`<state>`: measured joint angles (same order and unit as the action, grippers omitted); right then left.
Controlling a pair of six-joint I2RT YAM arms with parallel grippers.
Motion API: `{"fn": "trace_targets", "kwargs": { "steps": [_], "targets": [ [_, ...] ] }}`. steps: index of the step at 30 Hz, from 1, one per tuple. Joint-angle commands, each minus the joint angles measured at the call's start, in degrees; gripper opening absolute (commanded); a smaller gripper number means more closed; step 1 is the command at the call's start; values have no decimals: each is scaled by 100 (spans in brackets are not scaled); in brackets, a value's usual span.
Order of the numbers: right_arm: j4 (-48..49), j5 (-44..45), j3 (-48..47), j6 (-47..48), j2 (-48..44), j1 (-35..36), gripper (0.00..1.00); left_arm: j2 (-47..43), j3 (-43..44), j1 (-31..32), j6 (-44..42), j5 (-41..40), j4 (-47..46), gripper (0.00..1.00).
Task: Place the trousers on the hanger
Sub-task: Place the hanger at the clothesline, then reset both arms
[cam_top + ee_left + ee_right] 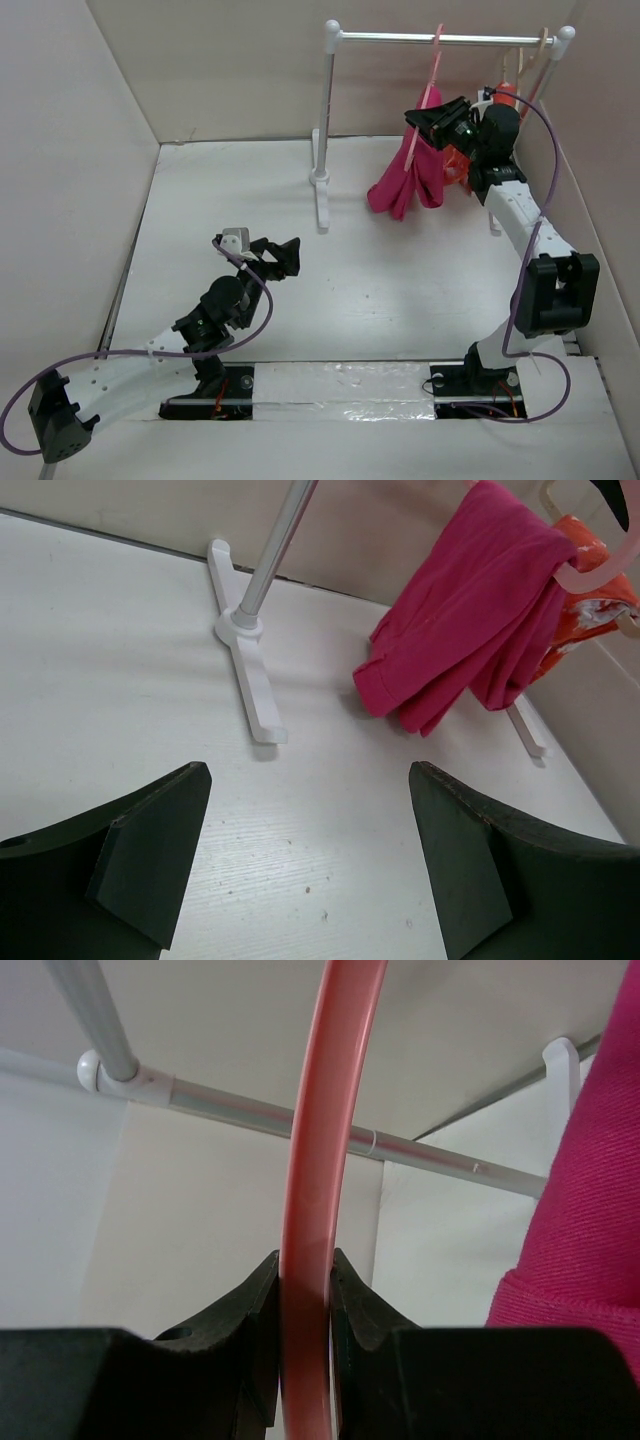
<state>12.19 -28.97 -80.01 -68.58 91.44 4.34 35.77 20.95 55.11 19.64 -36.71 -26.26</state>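
Left side, near: the left gripper (283,256) hangs over the bare table (200,200), its jaws spread wide with nothing between them. In the left wrist view the two dark fingers (150,850) frame empty tabletop, and the trousers (470,620) lie well apart from them, far and to the right.

Centre, far: one white clothes rack (325,130) stands on the table, its rail (440,38) running to the right.

Right side, far: the salmon-pink hanger (428,100) hangs down from the rail. The right gripper (440,118) pinches it, and the right wrist view shows the thin pink rod (320,1160) clamped between the two jaws. The trousers are draped over this hanger, just below and beside the right jaws. Their lower ends reach down towards the table, and I cannot tell whether they touch it. Behind them hangs an orange-red garment (455,160), on a cream hanger (540,50) as far as can be told.

Count: two grippers, one rack, two hangers, one pair of trousers, one orange-red garment.
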Motion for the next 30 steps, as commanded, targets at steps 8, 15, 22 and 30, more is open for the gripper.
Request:
{"fn": "trace_targets", "kwargs": {
  "steps": [8, 15, 22, 30],
  "targets": [
    [690, -22, 284, 851, -705, 14, 100, 289, 216, -18, 14, -56, -37, 80],
    [-454, 1076, 1369, 2620, -2283, 427, 100, 782, 472, -18, 145, -188, 201, 83],
    [-620, 1315, 3812, 3298, -4639, 1086, 100, 791, 340, -18, 119, -231, -10, 84],
    [-2640, 1708, 5100, 3676, -7304, 2052, 100, 380, 155, -18, 180, 93, -204, 84]
  ]
}}
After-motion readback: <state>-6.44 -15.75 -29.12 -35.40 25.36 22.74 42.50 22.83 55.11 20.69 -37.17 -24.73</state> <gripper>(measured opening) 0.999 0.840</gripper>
